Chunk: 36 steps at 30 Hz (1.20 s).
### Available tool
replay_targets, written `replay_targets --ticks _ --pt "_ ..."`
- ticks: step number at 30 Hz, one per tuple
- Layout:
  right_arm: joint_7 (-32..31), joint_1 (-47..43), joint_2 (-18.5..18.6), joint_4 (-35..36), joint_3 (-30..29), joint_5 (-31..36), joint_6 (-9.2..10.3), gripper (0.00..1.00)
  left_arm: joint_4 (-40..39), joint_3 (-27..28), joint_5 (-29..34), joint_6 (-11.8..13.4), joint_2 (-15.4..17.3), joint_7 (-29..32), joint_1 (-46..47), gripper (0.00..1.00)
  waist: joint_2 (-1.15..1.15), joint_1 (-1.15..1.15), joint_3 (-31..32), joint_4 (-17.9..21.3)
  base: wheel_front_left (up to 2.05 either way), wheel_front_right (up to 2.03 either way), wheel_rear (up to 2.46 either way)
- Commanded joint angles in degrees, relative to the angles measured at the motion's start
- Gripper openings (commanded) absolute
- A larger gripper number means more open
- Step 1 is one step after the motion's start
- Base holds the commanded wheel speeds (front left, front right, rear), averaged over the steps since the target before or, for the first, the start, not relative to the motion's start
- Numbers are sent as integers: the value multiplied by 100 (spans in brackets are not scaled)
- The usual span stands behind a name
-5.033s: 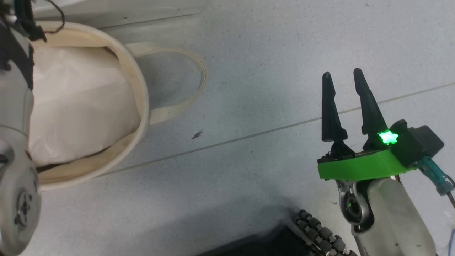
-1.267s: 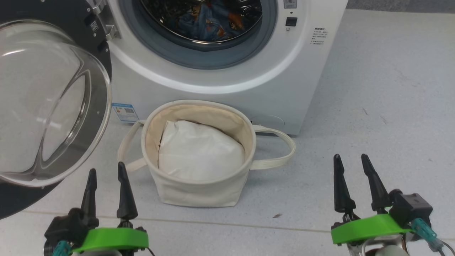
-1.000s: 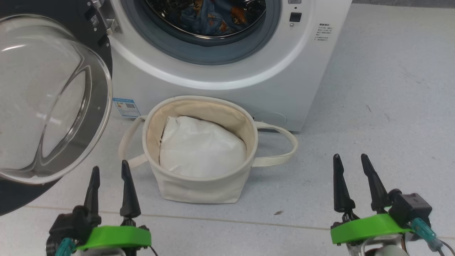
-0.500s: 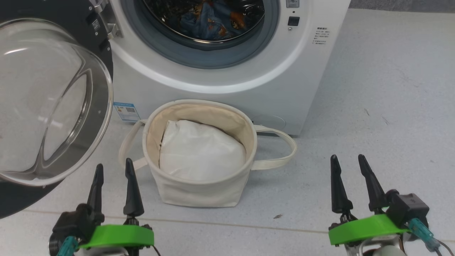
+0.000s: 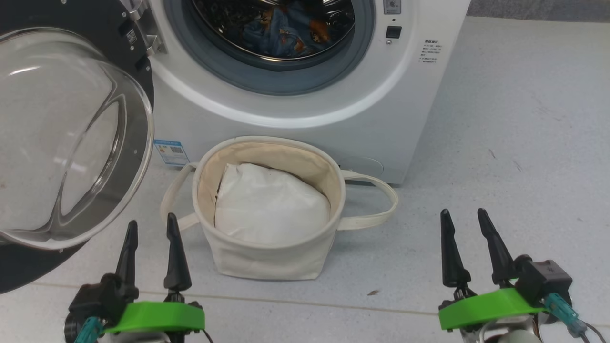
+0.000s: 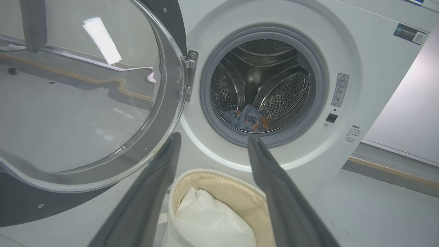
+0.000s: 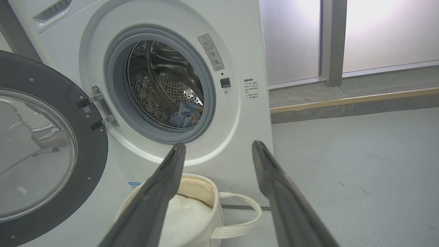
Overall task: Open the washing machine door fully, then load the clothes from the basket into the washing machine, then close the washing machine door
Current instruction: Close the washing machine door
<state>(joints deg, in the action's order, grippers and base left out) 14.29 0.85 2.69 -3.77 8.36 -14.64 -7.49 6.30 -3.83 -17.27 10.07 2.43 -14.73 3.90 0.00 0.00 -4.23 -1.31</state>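
Loading stage, seen from the head and both wrists. The door [image 5: 71, 138] stands swung wide on its hinge [image 6: 191, 59] at the robot's left, its glass bowl facing outward, which leaves the mouth of the washer [image 5: 381, 119] unobstructed. The clothes [image 5: 286, 35], a blue printed garment, lie at the bottom of the steel drum [image 6: 264, 79], inside the grey seal. The basket [image 5: 267, 259] sits on the floor [image 5: 500, 143] just in front of the washer, directly below the opening, so that a lift from it to the drum is short; it holds a plain white bundle [image 5: 269, 205]. The left pincer [image 5: 151, 220] and the right pincer [image 5: 463, 211] hover low on either side of the basket, each with fingers spread and nothing between them, tips pointing toward the washer. Judged from this layout, loading appears complete and closing the door remains; the left pincer, nearest the door's rim, seems best placed to push it shut.
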Motion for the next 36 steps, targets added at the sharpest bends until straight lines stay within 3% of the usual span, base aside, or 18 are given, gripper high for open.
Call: replay_targets --ticks 1,10,18,26,36 --pt "71 107 19 157 151 -16 0 100 -143 198 6 1 44 -27 137 100 0 0 9 -7 0 0 0" --pt "71 77 19 147 175 10 0 100 -104 203 -76 -19 44 -27 112 100 0 0 71 -35 -16 10 6" --pt "71 86 19 137 174 -15 0 100 -78 216 -158 -59 44 -27 107 100 0 0 49 -31 -131 89 41" --pt "71 100 19 142 168 -17 0 100 -177 176 106 26 44 -27 138 100 0 0 12 -58 -179 152 27" --pt "71 127 19 257 129 30 0 100 -249 65 197 116 44 -27 172 100 0 0 -64 -231 -48 48 0"
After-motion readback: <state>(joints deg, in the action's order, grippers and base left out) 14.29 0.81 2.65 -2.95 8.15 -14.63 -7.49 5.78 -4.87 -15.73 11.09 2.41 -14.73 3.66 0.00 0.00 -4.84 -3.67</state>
